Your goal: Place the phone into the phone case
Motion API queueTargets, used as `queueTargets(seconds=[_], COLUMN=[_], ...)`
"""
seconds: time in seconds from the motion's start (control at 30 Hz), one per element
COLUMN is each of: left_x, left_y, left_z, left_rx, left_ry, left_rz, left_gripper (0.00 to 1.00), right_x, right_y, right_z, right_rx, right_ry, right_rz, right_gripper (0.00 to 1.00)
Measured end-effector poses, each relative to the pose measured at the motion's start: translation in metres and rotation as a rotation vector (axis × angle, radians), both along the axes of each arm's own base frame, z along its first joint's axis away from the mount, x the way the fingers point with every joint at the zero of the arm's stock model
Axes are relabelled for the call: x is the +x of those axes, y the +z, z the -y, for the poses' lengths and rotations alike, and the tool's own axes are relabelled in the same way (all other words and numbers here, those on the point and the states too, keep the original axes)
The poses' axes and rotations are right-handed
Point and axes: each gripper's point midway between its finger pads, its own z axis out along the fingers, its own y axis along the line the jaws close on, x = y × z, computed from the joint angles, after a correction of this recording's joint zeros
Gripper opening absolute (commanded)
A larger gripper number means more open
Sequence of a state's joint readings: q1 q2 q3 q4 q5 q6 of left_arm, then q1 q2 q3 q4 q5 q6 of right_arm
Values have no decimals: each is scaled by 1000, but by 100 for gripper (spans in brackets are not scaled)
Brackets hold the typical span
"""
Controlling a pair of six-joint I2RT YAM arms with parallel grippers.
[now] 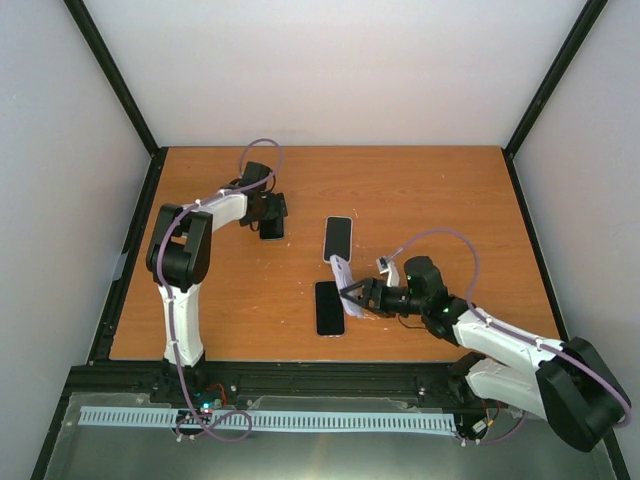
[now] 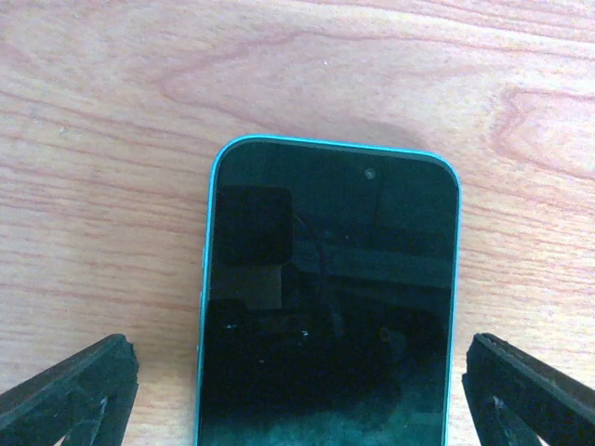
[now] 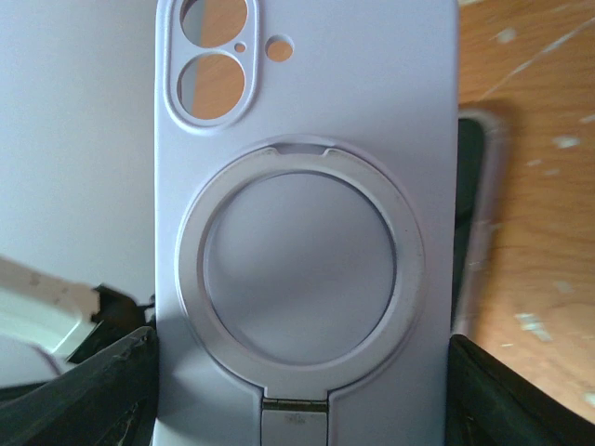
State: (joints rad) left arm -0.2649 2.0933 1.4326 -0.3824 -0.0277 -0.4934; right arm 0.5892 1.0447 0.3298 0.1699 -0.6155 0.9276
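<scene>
Though scuffed, orange wooden table [image 1: 450,200] between pale walls [image 1: 340,60], 2 black posts [image 1: 110,75].

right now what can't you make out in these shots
Left wrist: the phone runs off the bottom edge, so its lower end is unseen.
Right wrist: the phone case fills the frame, both ends cropped, and hides most of the dark device behind it.
Top external: the left gripper covers most of the phone.
</scene>
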Motion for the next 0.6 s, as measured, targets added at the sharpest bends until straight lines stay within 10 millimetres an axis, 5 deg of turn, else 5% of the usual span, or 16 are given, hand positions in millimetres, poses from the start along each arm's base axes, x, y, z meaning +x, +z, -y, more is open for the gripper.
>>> queueTargets(seconds=[0.3, 0.47, 0.6], left_x=[4, 2, -32], left_y=[-1, 2, 6], left_z=[-1, 1, 1], left_rx=[13, -1, -48], left_ry=[-2, -2, -4], left_rz=[1, -1, -68], left_gripper=[97, 97, 96], right_x=[-32, -27, -23], right_y=[-8, -18, -14], right_z=[-59, -85, -92], right_rx=[15, -10, 27], right_ry=[150, 179, 182], right_rz=[-90, -111, -101], right_gripper=[63, 61, 62])
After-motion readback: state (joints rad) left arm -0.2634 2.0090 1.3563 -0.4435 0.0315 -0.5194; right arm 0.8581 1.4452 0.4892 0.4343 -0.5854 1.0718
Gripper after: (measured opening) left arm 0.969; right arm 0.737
